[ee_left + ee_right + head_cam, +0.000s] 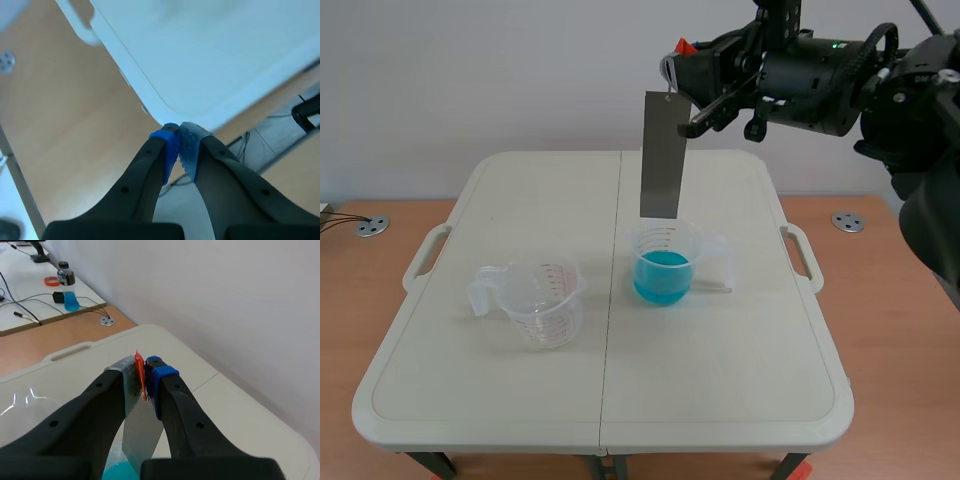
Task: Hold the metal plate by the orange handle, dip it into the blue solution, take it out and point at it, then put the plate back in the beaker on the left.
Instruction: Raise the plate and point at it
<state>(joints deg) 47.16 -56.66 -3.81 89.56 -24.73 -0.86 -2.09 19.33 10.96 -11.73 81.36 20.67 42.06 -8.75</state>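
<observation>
A: What sits nearest?

B: The left gripper (178,135), off the table's (720,370) near left rim. Its jaws are together, the blue pads (167,142) touching with nothing between them. The rim and the wooden desk (900,330) show just ahead of it. That arm is out of the scene view.

A: And on the table?

B: Two clear beakers stand side by side around its middle. The empty beaker (545,300) is left of the centre seam, with its handle turned left. The blue beaker (665,265) is right of the seam and slightly farther. It holds the solution (662,275) in its lower part.

A: Where is the plate?

B: The plate (661,155) hangs upright in the air over the blue beaker. Its lower edge is just above that rim and out of the liquid.

A: What holds it?

B: The right gripper (685,95), reaching in high from the right. Its jaws are clamped on the plate's top end at the handle (140,367), a thin orange strip pressed between the pads.

A: Anything farther back?

B: A round metal disc (847,221) is set in the desk at the right, and another (372,226) at the left. The right wrist view shows a bottle (65,285) of blue liquid on a far desk, with a tape roll (51,281) just beside it. A plain wall (520,70) stands behind.
</observation>
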